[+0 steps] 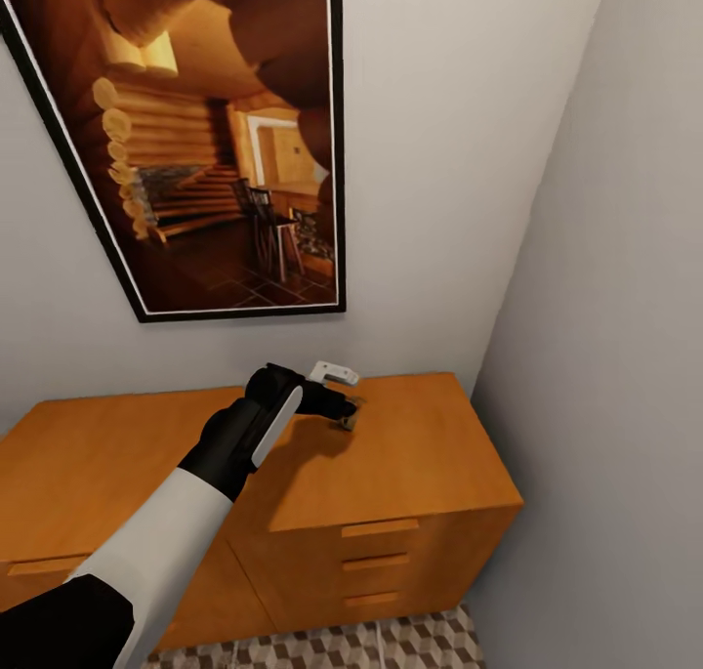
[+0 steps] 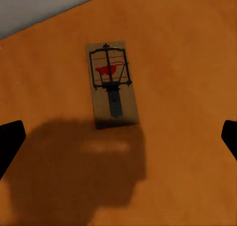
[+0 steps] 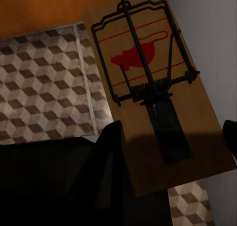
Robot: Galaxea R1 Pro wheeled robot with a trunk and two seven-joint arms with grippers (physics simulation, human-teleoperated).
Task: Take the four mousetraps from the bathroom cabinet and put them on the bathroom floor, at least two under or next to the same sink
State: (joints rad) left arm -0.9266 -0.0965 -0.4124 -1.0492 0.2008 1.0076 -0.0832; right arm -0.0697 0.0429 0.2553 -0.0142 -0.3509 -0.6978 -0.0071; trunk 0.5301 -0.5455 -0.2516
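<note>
One mousetrap [image 2: 111, 85] lies flat on the orange-brown cabinet [image 1: 410, 454] top, near its back edge. In the head view it peeks out at the left gripper's tip as a small mousetrap [image 1: 353, 418]. My left gripper [image 1: 344, 407] hovers just above it, open wide; in the left wrist view the gripper [image 2: 119, 137] has its dark fingertips [image 2: 10, 139] at both picture edges, clear of the trap. A second mousetrap [image 3: 153, 82] sits between the fingers of my right gripper [image 3: 170, 147], which is shut on it, over the cube-patterned bathroom floor [image 3: 44, 77].
A large framed picture [image 1: 215, 132] hangs on the wall behind the cabinet. A grey side wall [image 1: 605, 356] stands close to the cabinet's right end. The cabinet's drawers [image 1: 379, 562] are closed, and floor tiles [image 1: 391, 645] show below them.
</note>
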